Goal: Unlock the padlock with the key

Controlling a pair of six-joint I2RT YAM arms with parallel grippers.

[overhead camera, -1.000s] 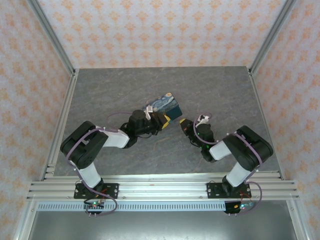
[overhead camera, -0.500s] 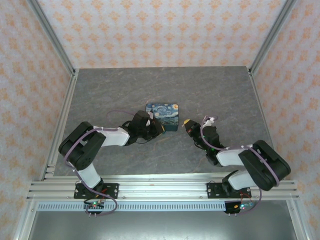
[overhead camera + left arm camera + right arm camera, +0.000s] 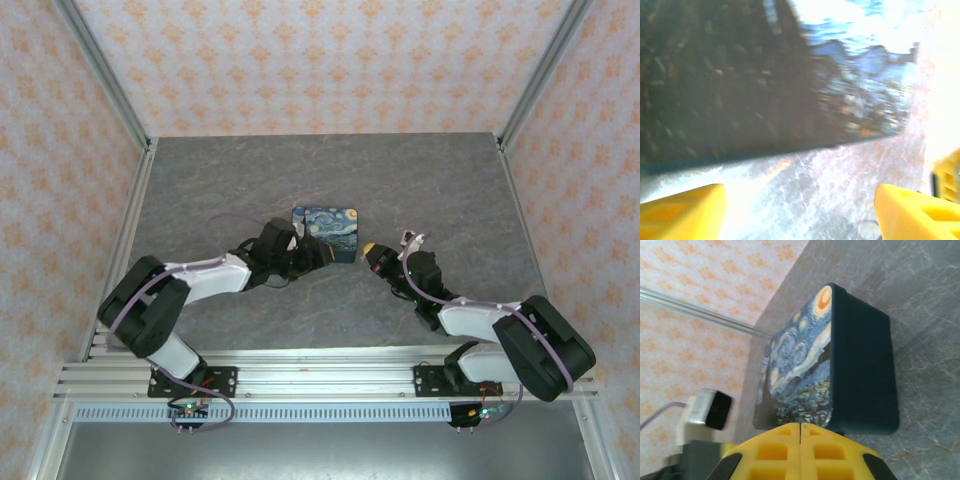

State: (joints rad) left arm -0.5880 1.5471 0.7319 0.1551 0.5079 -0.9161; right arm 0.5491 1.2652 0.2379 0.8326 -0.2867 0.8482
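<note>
While the left claw [image 3: 800,196] gapes near the box [image 3: 860,370], right claw [image 3: 800,429] sits closed.

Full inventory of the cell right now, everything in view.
painted box: 1, blue night-sky print, lying flat mid-table
table: 1, grey marbled, under everything
walls: 3, orange-patterned, left, far and right sides
frame rails: several, silver, near edge and corners
left gripper: 1, yellow jaws apart, at the box's near-left side
right gripper: 1, yellow jaws shut, pointing at the box from its right
</note>
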